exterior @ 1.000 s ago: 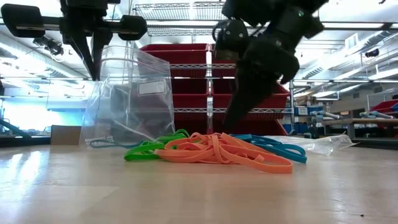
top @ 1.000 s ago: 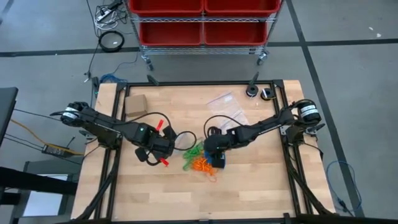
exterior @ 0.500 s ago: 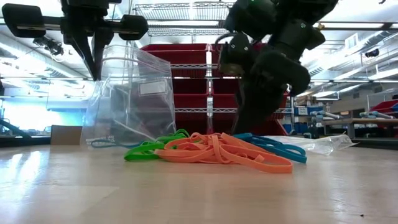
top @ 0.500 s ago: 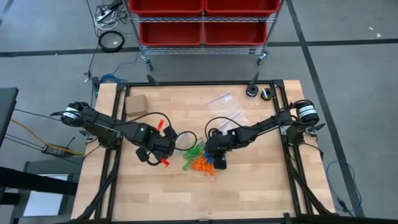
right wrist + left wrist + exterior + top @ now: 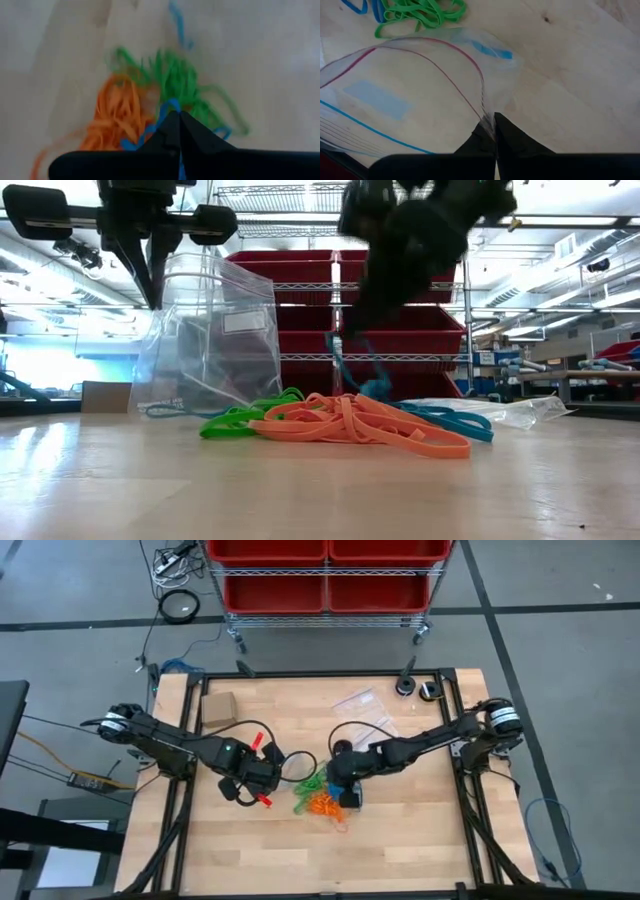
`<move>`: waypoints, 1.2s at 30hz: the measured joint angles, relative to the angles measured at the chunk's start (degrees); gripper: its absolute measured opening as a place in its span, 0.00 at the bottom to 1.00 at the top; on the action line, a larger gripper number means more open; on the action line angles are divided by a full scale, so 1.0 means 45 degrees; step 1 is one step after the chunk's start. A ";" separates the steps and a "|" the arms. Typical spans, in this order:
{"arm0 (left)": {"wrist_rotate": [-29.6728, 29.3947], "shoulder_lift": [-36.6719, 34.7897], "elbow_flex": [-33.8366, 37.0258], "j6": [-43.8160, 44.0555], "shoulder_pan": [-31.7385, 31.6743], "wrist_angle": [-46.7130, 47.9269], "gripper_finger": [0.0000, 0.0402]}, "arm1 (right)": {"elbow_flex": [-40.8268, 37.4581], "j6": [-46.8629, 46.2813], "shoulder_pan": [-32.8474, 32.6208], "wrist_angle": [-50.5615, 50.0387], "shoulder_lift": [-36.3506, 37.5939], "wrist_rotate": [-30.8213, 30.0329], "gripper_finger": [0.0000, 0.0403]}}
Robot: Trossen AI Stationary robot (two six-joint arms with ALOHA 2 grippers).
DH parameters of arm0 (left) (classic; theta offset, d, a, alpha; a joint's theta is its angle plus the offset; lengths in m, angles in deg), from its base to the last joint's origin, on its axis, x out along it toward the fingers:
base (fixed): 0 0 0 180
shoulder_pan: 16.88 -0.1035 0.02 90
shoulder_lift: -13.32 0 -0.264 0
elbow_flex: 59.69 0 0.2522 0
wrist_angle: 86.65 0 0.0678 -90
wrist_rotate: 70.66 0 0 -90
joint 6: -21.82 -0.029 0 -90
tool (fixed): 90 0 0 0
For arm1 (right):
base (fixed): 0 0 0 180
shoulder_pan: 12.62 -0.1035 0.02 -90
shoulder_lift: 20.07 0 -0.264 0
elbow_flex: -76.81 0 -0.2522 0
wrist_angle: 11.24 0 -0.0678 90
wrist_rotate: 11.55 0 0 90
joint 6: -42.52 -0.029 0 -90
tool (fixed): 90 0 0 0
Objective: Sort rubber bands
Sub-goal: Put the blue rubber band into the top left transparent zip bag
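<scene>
The rubber bands lie in a heap at the table's middle: orange point(image 5: 350, 425), green point(image 5: 240, 418) and blue point(image 5: 445, 420). My right gripper point(image 5: 178, 116) hangs just above the heap's right part, shut on one blue band point(image 5: 345, 360). My left gripper point(image 5: 493, 126) stands left of the heap, raised and shut on a clear zip bag point(image 5: 210, 330). The bag hangs below it with its mouth agape and its bottom on the table. My left gripper pinches the zip bag's rim point(image 5: 484, 112) between its two fingers, coming steeply from above. The bag hangs below the fingers, upright, its bottom edge point(image 5: 190, 408) resting on the wood. My right gripper pinches a blue band's upper loop point(image 5: 167, 107) at its fingertips, slanting down from the table's right. The band hangs from the fingers, its lower end point(image 5: 375, 388) still among the heap.
A small tan cardboard box point(image 5: 217, 707) sits at the far left of the table. More clear zip bags point(image 5: 365, 710) lie flat at the far middle. Two dark round things point(image 5: 417, 688) stand at the far right corner. Red bins point(image 5: 325, 570) stand beyond the table.
My right gripper has shut among the heap's blue bands and then risen, drawing one blue band up out of the heap. The band's lower end has stayed down in the heap. The heap's other bands lie as before.
</scene>
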 joint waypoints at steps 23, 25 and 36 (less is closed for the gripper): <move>0.0112 -0.0005 0.0000 0.0086 0.0000 -0.0096 0.00 | 0.0248 0.0072 0.1277 0.1068 0.1609 -0.0292 0.00; 0.0116 -0.0005 0.0000 0.0081 -0.0029 -0.0117 0.00 | 0.0248 -0.0400 0.1254 0.1185 0.1627 0.0222 0.00; 0.0134 -0.0005 0.0000 0.0071 -0.0058 -0.0103 0.00 | 0.0218 -0.1951 0.1791 -0.0617 0.1590 0.1200 0.00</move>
